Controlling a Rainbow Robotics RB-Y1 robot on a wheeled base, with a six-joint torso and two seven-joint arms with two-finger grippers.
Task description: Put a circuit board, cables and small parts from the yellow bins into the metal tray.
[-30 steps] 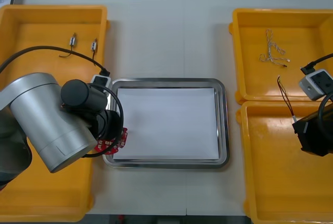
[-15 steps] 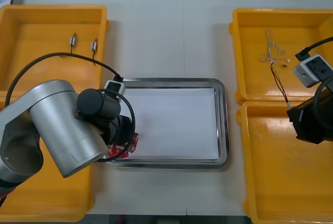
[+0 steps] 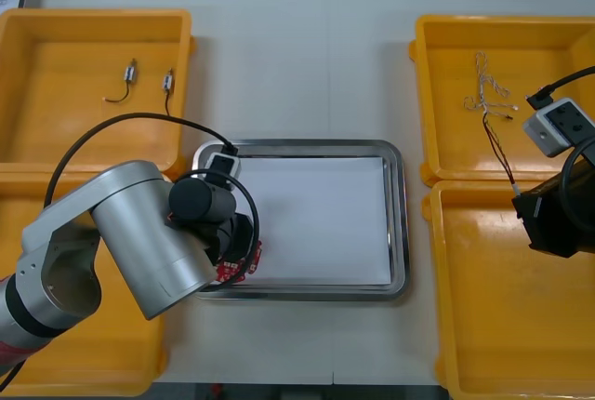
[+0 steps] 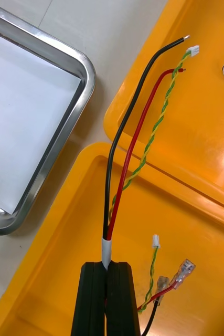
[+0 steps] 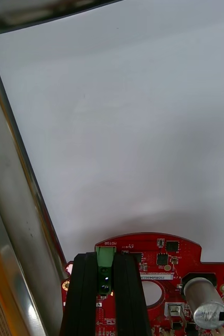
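My left gripper [image 5: 105,278] is shut on the round red circuit board [image 5: 169,268], pinching its green connector, just above the white inside of the metal tray [image 3: 395,223] near its left rim. From the front, the board [image 3: 244,262] peeks out under the left arm. My right gripper [image 4: 109,283] is shut on a bundle of cables [image 4: 132,152]: black, red, and a twisted yellow-green pair. It hangs over the near right yellow bin [image 3: 502,326], and the cables [image 3: 500,153] reach back across the bin edge.
Two small metal parts [image 3: 149,81] lie in the far left yellow bin [image 3: 56,37]. A twisted blue and white cable [image 3: 485,88] lies in the far right bin [image 3: 437,37]. More loose cable ends [image 4: 167,281] sit beside the right fingers.
The left arm has carried the circuit board rightward from the tray's left rim to over its white inside. The right gripper lifted its cables slightly a second ago and has held still since.
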